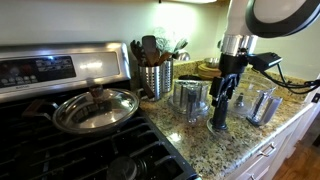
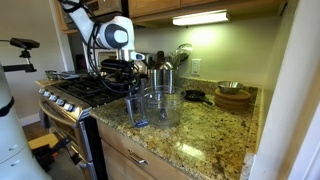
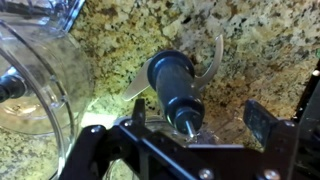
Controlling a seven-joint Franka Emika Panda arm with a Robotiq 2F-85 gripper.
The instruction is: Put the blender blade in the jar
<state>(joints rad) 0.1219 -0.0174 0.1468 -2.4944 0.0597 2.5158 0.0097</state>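
The blender blade [image 3: 176, 84] is a dark spindle with curved metal blades at its base, standing upright on the granite counter. It shows in both exterior views [image 1: 218, 121] [image 2: 137, 112]. My gripper [image 3: 200, 118] is open just above it, with the spindle's narrow tip between the two spread fingers and touching neither; it also shows in both exterior views [image 1: 226, 97] [image 2: 134, 93]. The clear plastic jar [image 3: 35, 75] stands right beside the blade [image 1: 262, 104] [image 2: 164, 106].
A silvery-grey ribbed cylinder [image 1: 190, 97] stands on the blade's other side. A steel utensil holder [image 1: 155, 78] is behind it. A stove with a lidded pan [image 1: 95, 108] is close by. A metal bowl on a stack of round wooden boards sits further along the counter.
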